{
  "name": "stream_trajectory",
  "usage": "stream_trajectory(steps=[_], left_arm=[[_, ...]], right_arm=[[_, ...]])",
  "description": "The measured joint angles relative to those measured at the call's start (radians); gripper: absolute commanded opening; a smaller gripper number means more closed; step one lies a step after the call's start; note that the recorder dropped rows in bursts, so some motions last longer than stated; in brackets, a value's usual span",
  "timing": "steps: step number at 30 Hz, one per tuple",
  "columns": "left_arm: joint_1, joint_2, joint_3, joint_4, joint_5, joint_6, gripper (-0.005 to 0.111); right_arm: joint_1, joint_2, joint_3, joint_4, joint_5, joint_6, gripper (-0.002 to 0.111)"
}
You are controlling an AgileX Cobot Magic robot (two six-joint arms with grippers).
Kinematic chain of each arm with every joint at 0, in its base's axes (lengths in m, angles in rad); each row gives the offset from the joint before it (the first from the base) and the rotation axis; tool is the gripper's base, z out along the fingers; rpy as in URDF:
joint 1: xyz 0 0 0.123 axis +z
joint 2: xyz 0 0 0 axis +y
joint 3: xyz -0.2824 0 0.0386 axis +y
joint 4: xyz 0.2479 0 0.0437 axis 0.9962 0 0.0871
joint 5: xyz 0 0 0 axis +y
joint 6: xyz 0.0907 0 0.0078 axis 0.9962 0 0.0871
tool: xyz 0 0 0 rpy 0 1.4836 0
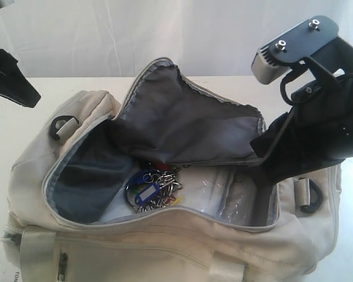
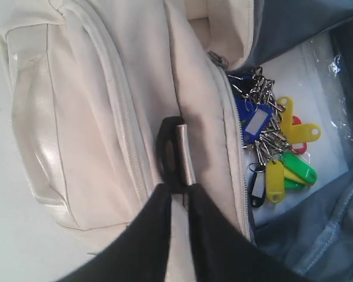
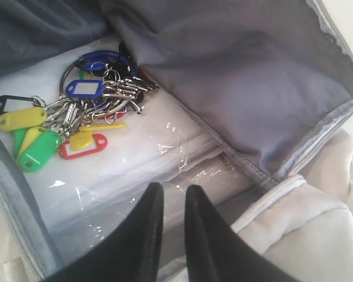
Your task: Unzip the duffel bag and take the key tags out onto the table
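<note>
The cream duffel bag lies unzipped on the white table, its grey-lined flap folded back. The key tags, a bunch of blue, yellow, green and red tags on metal rings, lie inside the bag on clear plastic. My right gripper hovers above the bag's right end. Its fingers stand close together with nothing between them, a short way from the key tags. My left gripper hangs above the table beyond the bag's left end, slightly open and empty. In the left wrist view its tips point at a black D-ring.
A clear plastic packet covers the bag's floor under the tags. Black D-rings sit at the left end and right end of the bag. A webbing strap crosses the bag's front. A white wall stands behind the table.
</note>
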Motion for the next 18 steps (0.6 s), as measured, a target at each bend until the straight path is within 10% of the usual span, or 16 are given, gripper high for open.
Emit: stream_trajectory(steps=[3,6,18], left_arm=[[0.000,0.011,0.000,0.000,-0.009,-0.004,0.082],[0.000,0.038,0.014,-0.009,-0.021,-0.008,0.090],[0.000,0.149,0.178,-0.099,-0.175,-0.020,0.026]], right_arm=[[0.000,-0.002,0.000,0.000,0.000,0.001,0.013],[0.000,-0.004,0.000,0.000,0.000,0.001,0.013],[0.000,-0.004,0.000,0.000,-0.021,0.001,0.013]])
